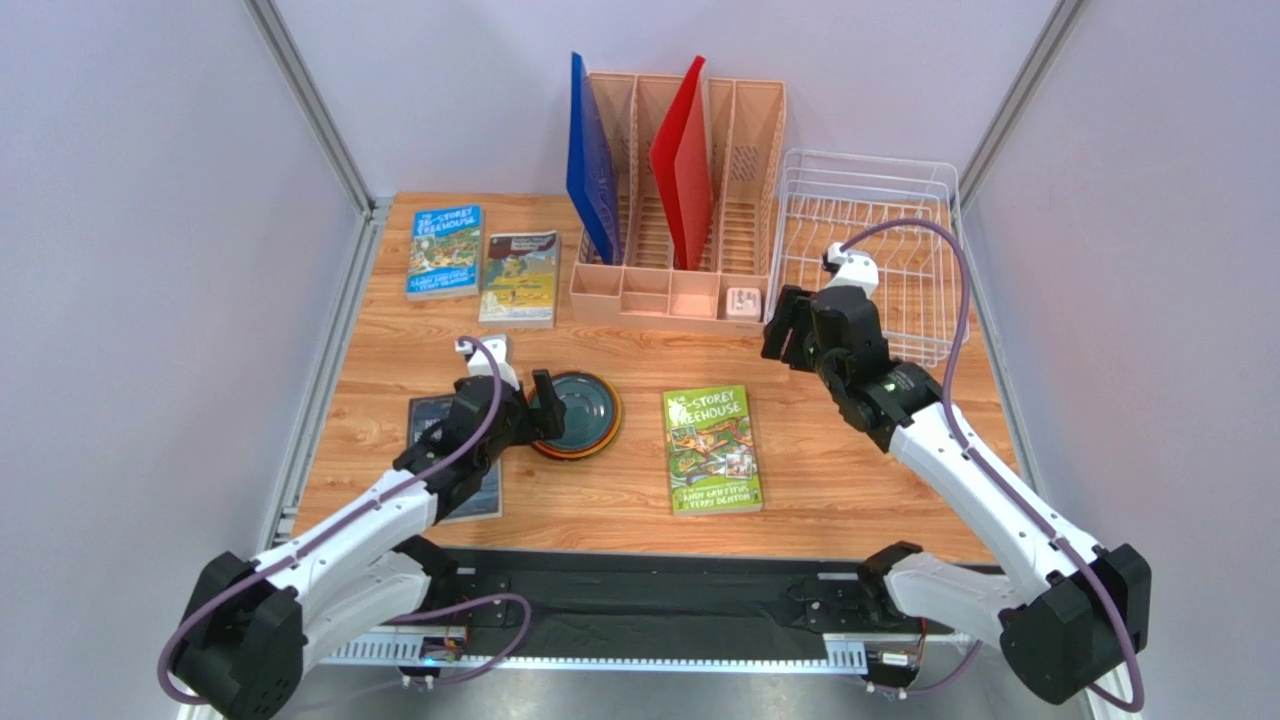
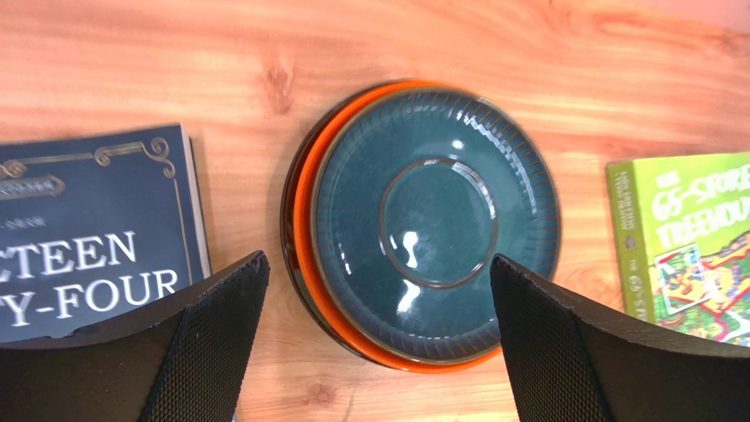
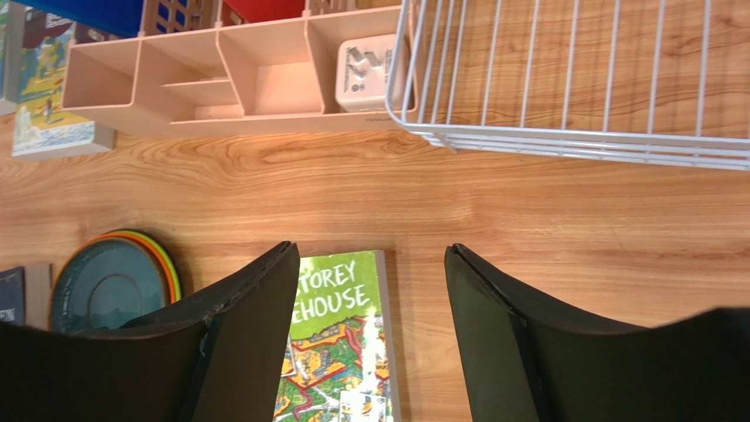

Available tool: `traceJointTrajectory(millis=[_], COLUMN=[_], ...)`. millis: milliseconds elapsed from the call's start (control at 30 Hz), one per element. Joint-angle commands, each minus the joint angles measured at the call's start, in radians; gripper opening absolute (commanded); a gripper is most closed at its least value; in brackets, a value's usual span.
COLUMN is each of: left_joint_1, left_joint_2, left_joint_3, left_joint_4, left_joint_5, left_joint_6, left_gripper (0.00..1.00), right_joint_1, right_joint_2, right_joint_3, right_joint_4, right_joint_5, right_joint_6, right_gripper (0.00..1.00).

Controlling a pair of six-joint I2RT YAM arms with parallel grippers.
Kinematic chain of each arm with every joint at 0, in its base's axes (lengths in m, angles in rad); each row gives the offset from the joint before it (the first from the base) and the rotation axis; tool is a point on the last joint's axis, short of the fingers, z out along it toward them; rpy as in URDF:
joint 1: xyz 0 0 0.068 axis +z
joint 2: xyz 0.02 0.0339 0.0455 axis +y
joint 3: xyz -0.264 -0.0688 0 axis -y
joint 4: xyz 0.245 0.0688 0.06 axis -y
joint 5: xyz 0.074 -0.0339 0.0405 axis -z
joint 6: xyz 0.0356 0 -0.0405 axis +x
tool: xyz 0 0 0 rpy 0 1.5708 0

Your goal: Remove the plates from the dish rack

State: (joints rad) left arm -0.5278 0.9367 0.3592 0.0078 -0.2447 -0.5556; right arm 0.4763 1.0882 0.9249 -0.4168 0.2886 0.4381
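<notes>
The plates lie in one stack point(image 1: 579, 414) on the table left of centre. The dark teal-grey plate point(image 2: 436, 224) is on top, the orange plate point(image 2: 304, 229) under it, and a lime green rim point(image 3: 172, 272) shows below in the right wrist view. The dark red plate is hidden. My left gripper point(image 1: 544, 408) is open and empty, its fingers point(image 2: 211, 338) either side of the stack's near edge, above it. The white wire dish rack point(image 1: 867, 248) stands at the back right and holds no plates. My right gripper point(image 1: 792, 333) is open and empty beside the rack's front left corner point(image 3: 422, 132).
A pink slotted organiser point(image 1: 676, 203) with a blue and a red folder stands left of the rack. A green book point(image 1: 711, 449) lies at centre front, a dark blue book point(image 2: 88, 237) under my left arm, two books point(image 1: 481, 263) at the back left.
</notes>
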Motion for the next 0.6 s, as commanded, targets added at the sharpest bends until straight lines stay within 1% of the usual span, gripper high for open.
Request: traceJointTrajectory(millis=[0,100,167,267,400,467,567], left_joint_1=[0.003,0.003,0.003,0.002,0.002,0.003,0.002], left_joint_2=[-0.042,-0.055,-0.062,-0.078,-0.099,-0.124,-0.163], left_joint_3=[0.121,0.187,0.219,0.266,0.316,0.313,0.308], left_joint_4=[-0.077,-0.150,-0.163,-0.173,-0.226,-0.217,-0.198], left_joint_5=[-0.039,-0.090,-0.138,-0.153,-0.169,-0.154,-0.122], left_joint_6=[0.077,0.128,0.172,0.239,0.258,0.256,0.258], left_gripper=[1.00,1.00,1.00,1.00,1.00,1.00,1.00], right_joint_1=[-0.005,-0.005,-0.005,-0.005,-0.004,-0.004,-0.004], right_joint_2=[-0.033,-0.031,-0.019,-0.001,0.012,0.004,-0.017], right_joint_3=[-0.017,-0.038,-0.050,-0.093,-0.145,-0.175,-0.170], right_joint_4=[0.027,0.053,0.070,0.121,0.154,0.174,0.170], right_joint_5=[0.105,0.219,0.268,0.339,0.342,0.343,0.363], right_joint_6=[-0.051,-0.079,-0.102,-0.150,-0.156,-0.153,-0.160], right_gripper=[0.68,0.68,0.68,0.67,0.65,0.65,0.65])
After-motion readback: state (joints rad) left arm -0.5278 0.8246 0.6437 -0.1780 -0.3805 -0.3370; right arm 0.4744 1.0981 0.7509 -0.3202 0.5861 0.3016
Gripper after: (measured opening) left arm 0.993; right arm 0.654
